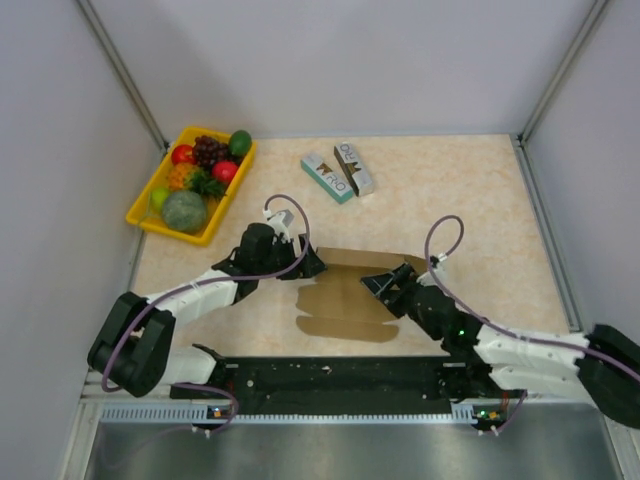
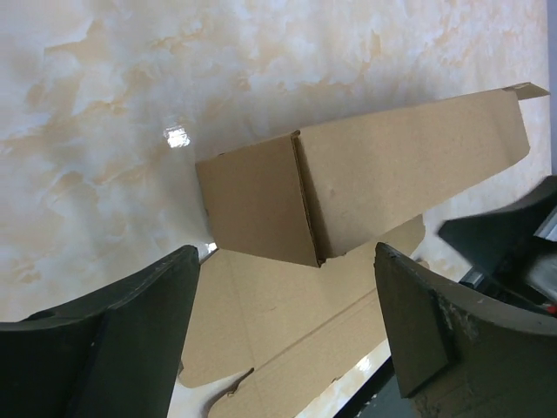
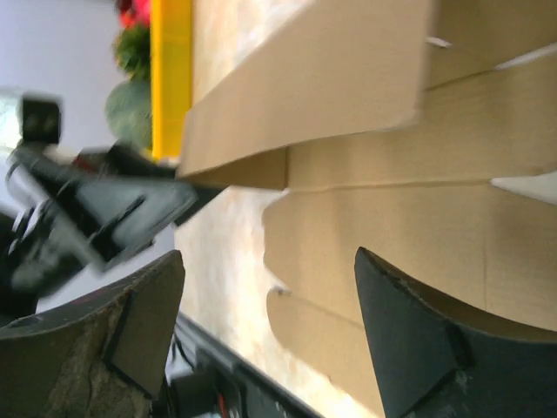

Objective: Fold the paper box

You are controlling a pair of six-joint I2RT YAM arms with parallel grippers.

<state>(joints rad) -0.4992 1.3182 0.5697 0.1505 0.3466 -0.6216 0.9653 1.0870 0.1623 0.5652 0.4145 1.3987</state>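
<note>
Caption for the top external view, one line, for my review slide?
Two arms flank a half-folded paper box mid-table, left tool at its left end and right tool over its middle; fruit tray and two printed boxes behind.

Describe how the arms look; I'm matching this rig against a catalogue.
The left arm and right arm have white links, black joints and a looping greyish-purple cable. The left hand and right hand each have two dark, curved fingers.
</note>
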